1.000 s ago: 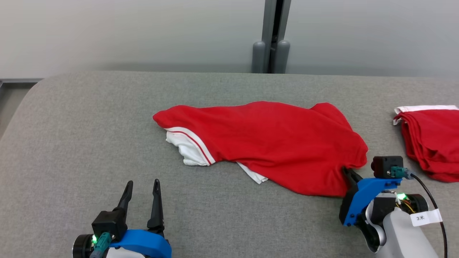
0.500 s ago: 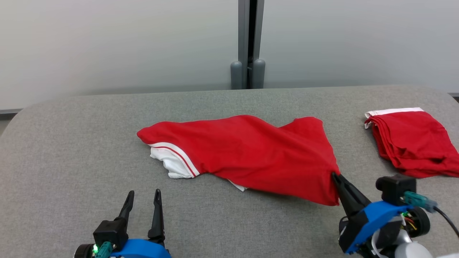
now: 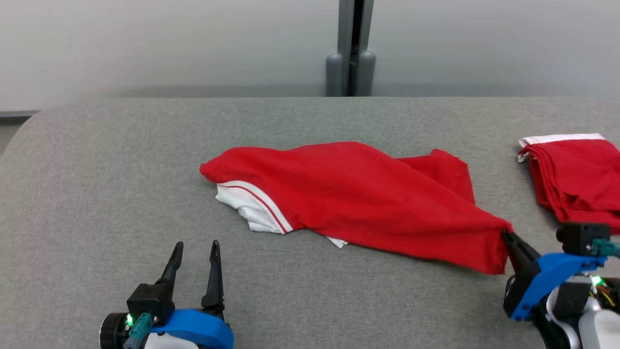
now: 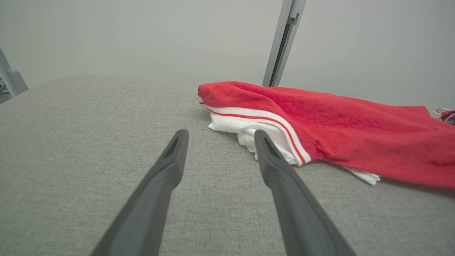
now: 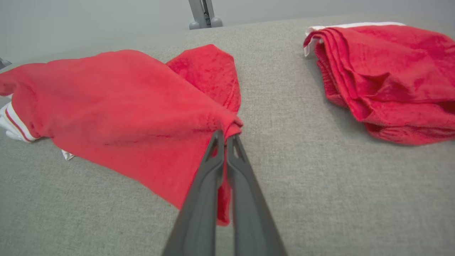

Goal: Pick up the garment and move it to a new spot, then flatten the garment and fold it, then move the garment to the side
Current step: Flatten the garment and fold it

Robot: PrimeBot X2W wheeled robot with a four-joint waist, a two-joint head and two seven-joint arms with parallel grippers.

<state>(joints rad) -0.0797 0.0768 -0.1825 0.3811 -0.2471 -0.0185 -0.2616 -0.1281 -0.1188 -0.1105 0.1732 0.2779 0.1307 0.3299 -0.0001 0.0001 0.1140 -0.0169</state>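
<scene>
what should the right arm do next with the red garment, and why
Probably swing the right gripper out to the right and let go, to spread the red garment: it is pinched shut on a corner, while most of the cloth lies bunched on the grey table.

We see the garment (image 3: 378, 198) as soft, matt red cloth with a faintly fuzzy nap (white ribbed cloth at one end). The table (image 3: 97, 184) wears coarse grey woven fabric. Our fingers (image 4: 284, 185) look like smooth matt plastic.

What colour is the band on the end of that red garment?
White band with a thin red stripe; clearest in the left wrist view.
</scene>
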